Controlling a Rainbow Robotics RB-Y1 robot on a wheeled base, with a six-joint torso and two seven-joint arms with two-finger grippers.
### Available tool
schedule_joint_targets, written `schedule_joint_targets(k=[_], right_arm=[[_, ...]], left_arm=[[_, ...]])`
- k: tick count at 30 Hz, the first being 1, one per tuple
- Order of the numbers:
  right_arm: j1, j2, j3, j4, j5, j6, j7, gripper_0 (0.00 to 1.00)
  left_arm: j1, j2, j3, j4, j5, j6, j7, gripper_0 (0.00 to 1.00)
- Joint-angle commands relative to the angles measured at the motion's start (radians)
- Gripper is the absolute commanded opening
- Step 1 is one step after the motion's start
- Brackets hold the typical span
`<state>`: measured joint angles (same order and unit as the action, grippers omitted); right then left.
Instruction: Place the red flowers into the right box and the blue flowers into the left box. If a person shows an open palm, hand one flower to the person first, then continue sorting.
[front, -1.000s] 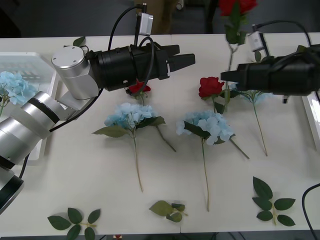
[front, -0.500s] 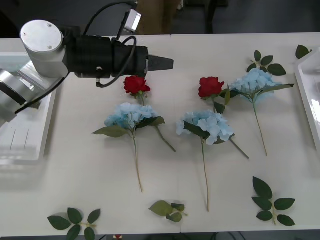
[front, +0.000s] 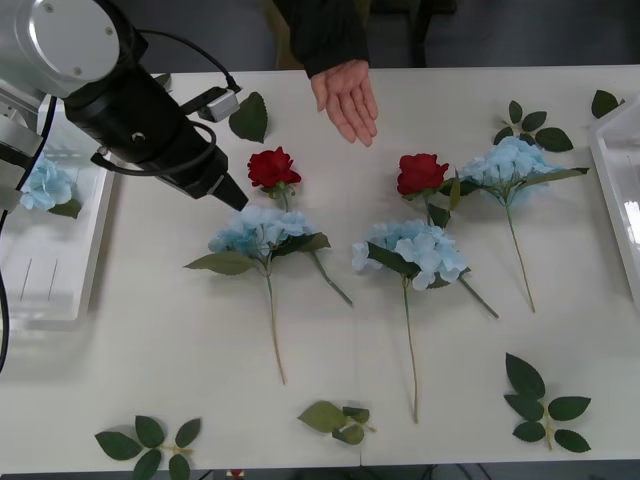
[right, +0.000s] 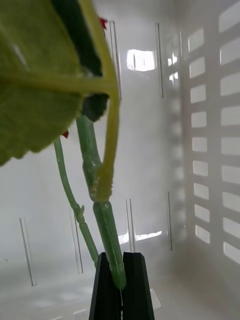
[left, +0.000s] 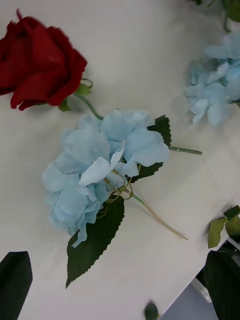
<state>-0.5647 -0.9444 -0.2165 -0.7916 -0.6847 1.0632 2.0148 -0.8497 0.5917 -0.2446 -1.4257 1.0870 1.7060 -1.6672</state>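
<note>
Black fingers of the right gripper (right: 119, 285) clamp a red-flower stem (right: 107, 225) inside the right box (right: 210, 150). Left gripper (front: 232, 196), fingers spread, hovers above a blue flower (left: 100, 170). Beyond it, a person's hand (front: 346, 98) shows an open palm: hand over one flower next.

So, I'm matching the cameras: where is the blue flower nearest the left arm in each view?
Front view: blue flower left of centre, just below the left arm's tip.
Left wrist view: centre of the picture.
Right wrist view: faces a green stem inside the right box instead.
Shared landmark: the red rose beside its head.
</note>
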Motion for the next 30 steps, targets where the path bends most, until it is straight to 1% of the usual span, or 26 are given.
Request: schedule_joint_targets(k=[1,4,5,7,8,11,12,14,17,20,23,25,27,28,30], right_arm=[[-0.038,-0.04,0.029,0.011,-0.006,-0.022,-0.039,0.0],[-0.037,-0.042,0.014,-0.003,-0.016,-0.003,-0.034,0.0],[-0.037,-0.04,0.013,-0.005,-0.018,0.0,-0.033,0.03],[-0.037,-0.036,0.009,-0.005,-0.026,0.001,-0.039,0.3],[-0.038,-0.036,0.008,-0.005,-0.027,0.001,-0.036,0.36],[-0.038,-0.031,0.008,-0.008,-0.035,0.001,-0.041,0.37],[-0.038,-0.031,0.005,-0.009,-0.038,0.001,-0.044,0.46],[-0.038,-0.031,-0.004,-0.009,-0.045,0.003,-0.041,0.54],[-0.038,-0.031,-0.041,-0.032,-0.098,0.067,-0.039,0.55],[-0.037,-0.031,-0.086,-0.083,-0.176,0.185,-0.05,0.54],[-0.037,-0.03,-0.081,-0.158,-0.246,0.287,-0.114,0.54],[-0.035,-0.03,-0.035,-0.227,-0.295,0.33,-0.185,0.54],[-0.02,-0.03,0.009,-0.296,-0.326,0.33,-0.245,0.54],[-0.003,-0.03,0.034,-0.337,-0.342,0.317,-0.277,0.55],[0.055,-0.03,0.106,-0.46,-0.366,0.245,-0.37,0.54]], left_arm=[[-0.043,-0.036,-0.053,-0.036,-0.087,0.02,0.282,1.0],[-0.043,-0.043,-0.097,-0.036,-0.148,0.031,0.391,1.0],[-0.043,-0.044,-0.104,-0.036,-0.159,0.035,0.415,1.0],[-0.043,-0.047,-0.121,-0.041,-0.194,0.061,0.495,1.0],[-0.043,-0.049,-0.122,-0.045,-0.214,0.084,0.535,1.0],[-0.043,-0.049,-0.122,-0.078,-0.254,0.147,0.609,1.0],[-0.043,-0.049,-0.122,-0.091,-0.268,0.173,0.633,1.0],[-0.043,-0.049,-0.122,-0.107,-0.277,0.204,0.672,1.0],[-0.043,-0.049,-0.122,-0.139,-0.283,0.214,0.728,1.0],[-0.042,-0.049,-0.122,-0.154,-0.272,0.214,0.742,1.0],[-0.038,-0.049,-0.122,-0.16,-0.271,0.214,0.744,1.0],[-0.038,-0.049,-0.122,-0.159,-0.271,0.214,0.742,1.0],[-0.038,-0.05,-0.122,-0.16,-0.271,0.214,0.741,1.0],[-0.038,-0.049,-0.122,-0.16,-0.272,0.214,0.741,1.0],[-0.038,-0.049,-0.122,-0.162,-0.272,0.214,0.741,1.0]])
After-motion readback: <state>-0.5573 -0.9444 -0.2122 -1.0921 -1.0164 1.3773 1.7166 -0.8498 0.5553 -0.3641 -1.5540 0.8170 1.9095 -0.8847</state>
